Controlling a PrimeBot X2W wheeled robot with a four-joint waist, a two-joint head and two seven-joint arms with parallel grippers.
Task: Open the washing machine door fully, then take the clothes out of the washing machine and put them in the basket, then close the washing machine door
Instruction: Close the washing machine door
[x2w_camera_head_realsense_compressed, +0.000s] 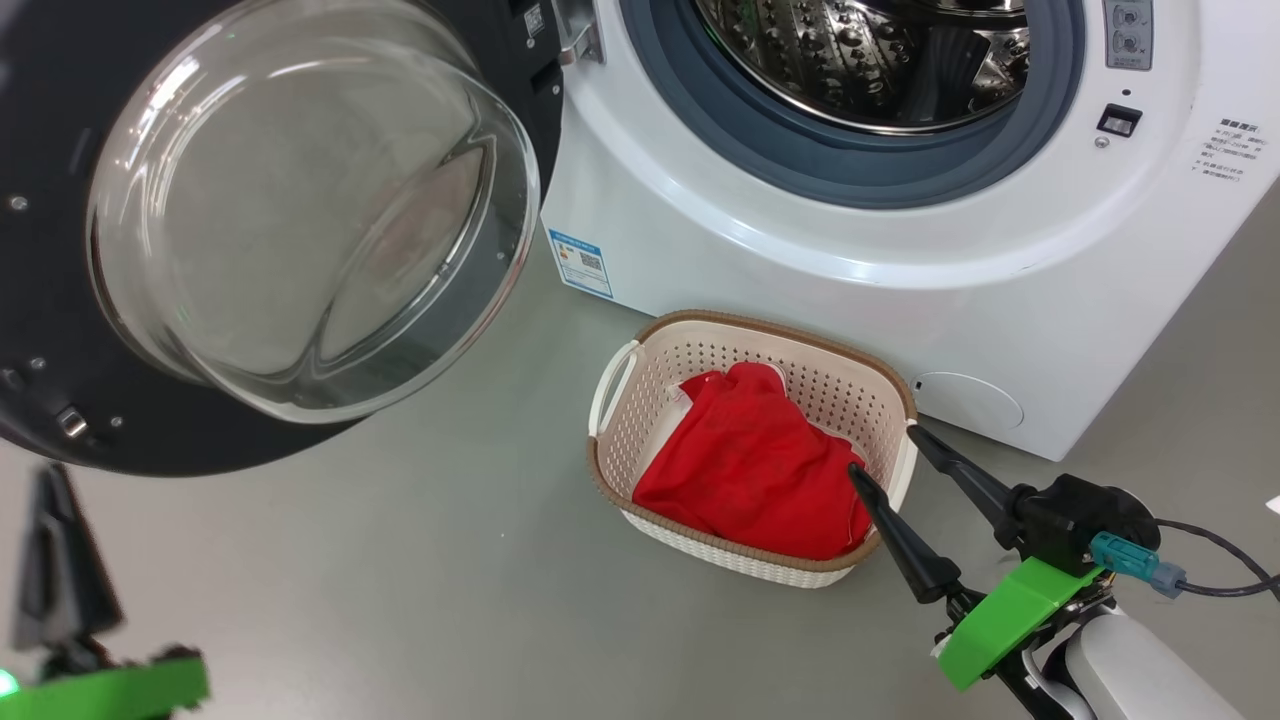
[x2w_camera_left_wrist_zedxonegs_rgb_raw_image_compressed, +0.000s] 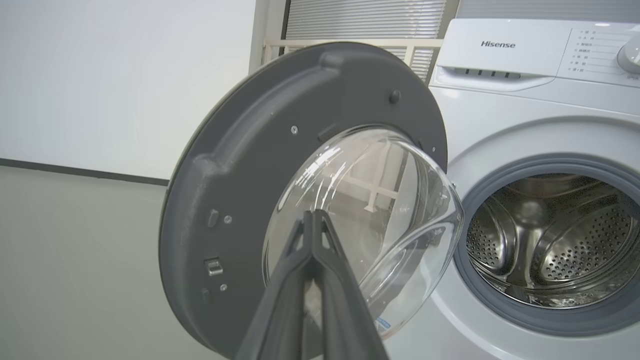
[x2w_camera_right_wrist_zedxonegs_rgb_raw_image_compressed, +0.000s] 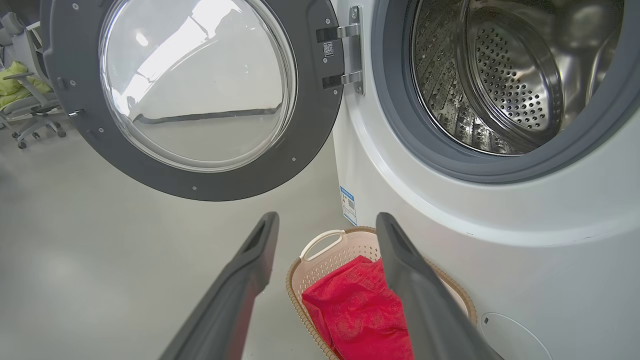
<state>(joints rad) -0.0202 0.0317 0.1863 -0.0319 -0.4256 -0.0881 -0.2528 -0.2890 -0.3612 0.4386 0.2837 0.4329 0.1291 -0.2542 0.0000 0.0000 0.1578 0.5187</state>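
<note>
The washing machine door (x2w_camera_head_realsense_compressed: 300, 200) hangs wide open at the left, its glass bowl facing me. The white washing machine (x2w_camera_head_realsense_compressed: 900, 300) shows a bare steel drum (x2w_camera_right_wrist_zedxonegs_rgb_raw_image_compressed: 500, 75). On the floor before it stands the basket (x2w_camera_head_realsense_compressed: 700, 355), with the red clothes (x2w_camera_head_realsense_compressed: 750, 470) inside. My right gripper (x2w_camera_head_realsense_compressed: 885, 450) is open just over the basket's right rim, holding nothing; its wrist view has the clothes (x2w_camera_right_wrist_zedxonegs_rgb_raw_image_compressed: 350, 310) between its fingers (x2w_camera_right_wrist_zedxonegs_rgb_raw_image_compressed: 260, 240). Low at the left, my left gripper (x2w_camera_head_realsense_compressed: 50, 480) is shut on nothing. It points at the door's inner glass (x2w_camera_left_wrist_zedxonegs_rgb_raw_image_compressed: 360, 200), tips (x2w_camera_left_wrist_zedxonegs_rgb_raw_image_compressed: 312, 215) together.
Bare grey floor (x2w_camera_head_realsense_compressed: 400, 560) stretches left of the basket, under the open door. An office chair (x2w_camera_right_wrist_zedxonegs_rgb_raw_image_compressed: 20, 100) with something green on it stands far off beyond the door. A cable (x2w_camera_head_realsense_compressed: 1220, 570) trails from the right wrist. A round lower flap (x2w_camera_head_realsense_compressed: 965, 400) sits beside the basket.
</note>
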